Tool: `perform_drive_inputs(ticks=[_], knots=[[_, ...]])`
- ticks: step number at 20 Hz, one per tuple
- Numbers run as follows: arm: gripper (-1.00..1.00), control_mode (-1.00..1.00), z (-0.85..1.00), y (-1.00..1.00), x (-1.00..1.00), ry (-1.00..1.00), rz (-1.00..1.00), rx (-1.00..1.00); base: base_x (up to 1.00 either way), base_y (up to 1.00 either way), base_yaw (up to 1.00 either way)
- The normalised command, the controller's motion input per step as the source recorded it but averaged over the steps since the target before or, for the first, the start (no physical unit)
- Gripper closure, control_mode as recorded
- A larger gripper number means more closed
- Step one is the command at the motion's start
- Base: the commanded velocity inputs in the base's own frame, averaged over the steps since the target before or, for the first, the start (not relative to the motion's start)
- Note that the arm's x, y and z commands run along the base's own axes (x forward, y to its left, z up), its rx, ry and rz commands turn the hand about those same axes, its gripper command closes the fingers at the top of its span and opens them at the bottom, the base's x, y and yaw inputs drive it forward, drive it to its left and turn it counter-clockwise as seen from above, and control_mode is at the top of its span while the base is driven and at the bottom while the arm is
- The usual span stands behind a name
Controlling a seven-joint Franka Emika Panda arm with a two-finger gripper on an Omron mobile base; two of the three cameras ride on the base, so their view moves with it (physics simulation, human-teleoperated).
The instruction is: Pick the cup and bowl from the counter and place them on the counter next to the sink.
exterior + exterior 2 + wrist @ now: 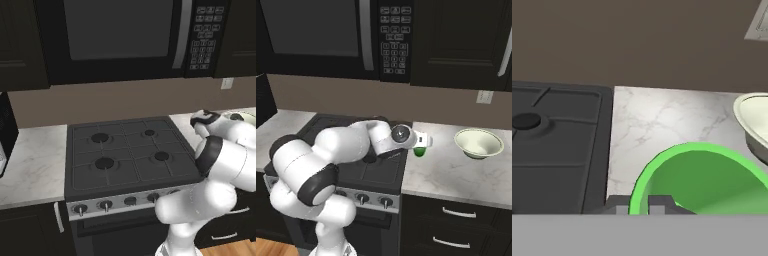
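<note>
The green cup (704, 177) fills the lower right of the hand view, and its near rim runs between the two dark fingertips of my gripper (638, 205), which is shut on that wall. From the right base, the cup (419, 151) hangs under the gripper (423, 142) at the left edge of the counter (456, 175), beside the stove. I cannot tell whether the cup touches the stone. The cream bowl (478, 143) sits upright further right, apart from the cup; its rim (752, 125) shows at the right of the hand view. The sink is out of view.
A black gas stovetop (125, 150) lies left of the cup, with knobs along its front. A microwave (120, 35) and dark cabinets hang overhead. A wall outlet (484, 96) sits above the bowl. More marbled counter (35, 160) lies left of the stove.
</note>
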Motion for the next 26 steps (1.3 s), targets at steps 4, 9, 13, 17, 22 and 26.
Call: perform_drive_inputs(ticks=[4, 9, 13, 17, 22, 26], knots=[[1.0, -1.0, 0.31, 0.08, -0.09, 0.0, 0.02, 0.0, 0.0, 0.0, 0.0], [1.0, -1.0, 0.2, 0.0, 0.3, 0.0, 0.07, 0.01, 0.0, 0.0, 0.0], [1.0, -1.0, 0.25, -0.02, 0.07, 0.07, 0.13, 0.0, 0.0, 0.0, 0.0], [1.0, -1.0, 0.09, 0.0, -0.17, 0.09, 0.15, 0.01, 0.0, 0.0, 0.0], [1.0, -1.0, 0.02, 0.0, -0.51, 0.06, 0.13, 0.01, 0.0, 0.0, 0.0], [1.0, -1.0, 0.0, 0.04, -0.43, 0.03, 0.12, 0.0, 0.0, 0.0, 0.0]])
